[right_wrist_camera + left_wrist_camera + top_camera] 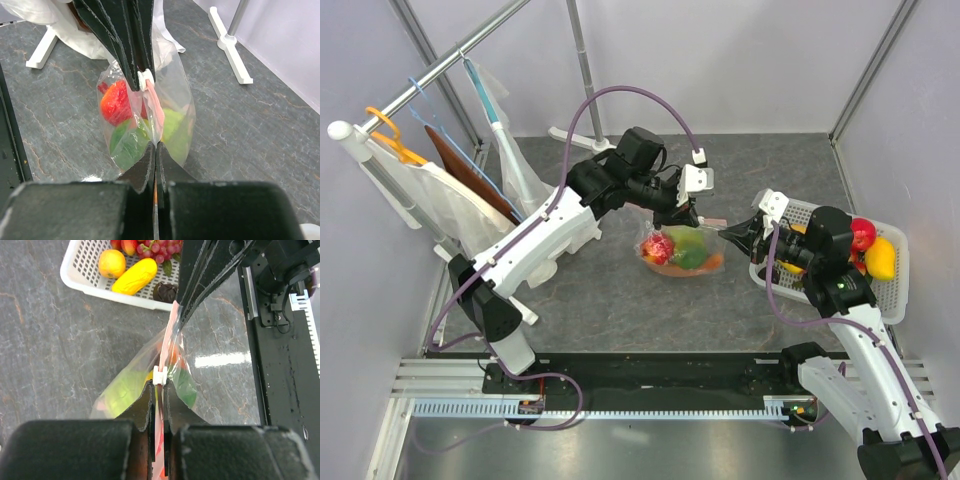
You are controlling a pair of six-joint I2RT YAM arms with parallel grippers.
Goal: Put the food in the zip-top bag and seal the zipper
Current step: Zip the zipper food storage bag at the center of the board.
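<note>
Right gripper [156, 150] fingers sit closest to their own lens, pressed together on one end of the zipper [155, 107]. Left gripper [159, 390] is likewise clamped on the same pink-red strip partway along, with the white slider [159, 375] just at its fingertips. Zip-top bag [682, 250] hangs stretched between the two over mid-table. Food [116, 102] inside: a red piece, green pieces, some orange. Whether the bag's bottom touches the table [620, 300], cannot tell.

Edges: white basket [895, 300] sits at the right table edge beside the right arm, apart from the bag, with toy fruit [134, 276] in it. Rack foot [232, 45] and white cloth [85, 40] stand beyond the bag, toward the left far corner. Grey tabletop shows on all sides of the bag.

Hidden: the strip vanishes between both pairs of fingers. Whether the mouth is sealed along its length is not readable. Contents are blurred by the plastic. Basket is cut off at the top of the left wrist view.
</note>
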